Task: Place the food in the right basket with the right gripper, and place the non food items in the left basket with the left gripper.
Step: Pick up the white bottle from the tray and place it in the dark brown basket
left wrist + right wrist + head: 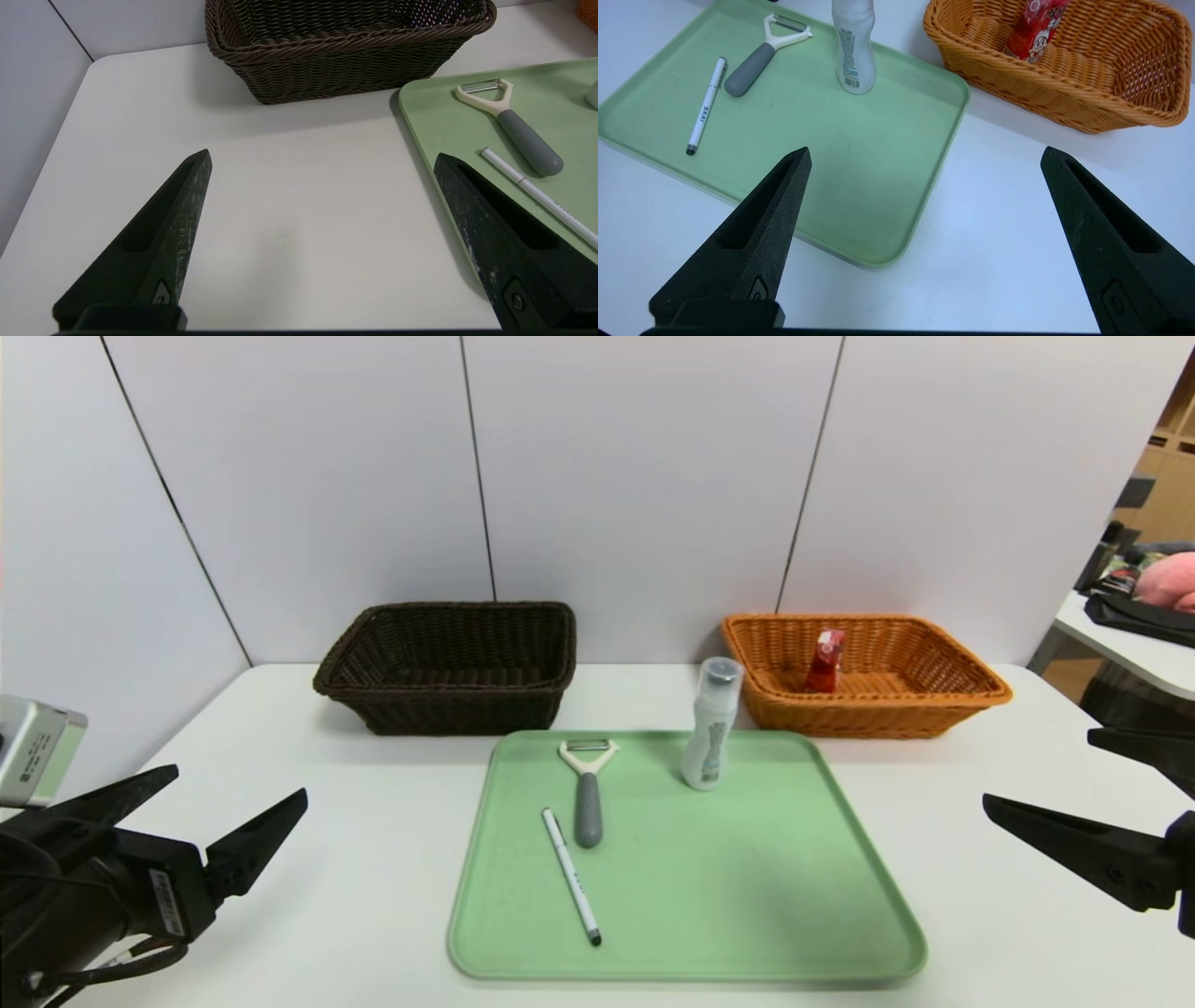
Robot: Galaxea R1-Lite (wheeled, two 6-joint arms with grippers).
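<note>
On the green tray point(728, 887) lie a grey-handled peeler point(587, 798) and a white pen point(570, 875), and a white bottle point(712, 728) stands upright at the tray's far side. A red food packet point(826, 660) leans inside the orange right basket point(878, 714). The dark brown left basket point(448, 709) shows nothing inside. My left gripper point(238, 782) hovers open over the table left of the tray, holding nothing. Just as open and holding nothing, my right gripper point(1038, 767) hangs to the right of the tray, near its front right corner point(873, 256).
Both baskets stand against the back wall panels. A second table point(1130, 639) with dark and pink things sits at the far right. Bare white tabletop point(299, 205) lies between the tray and the table's left edge.
</note>
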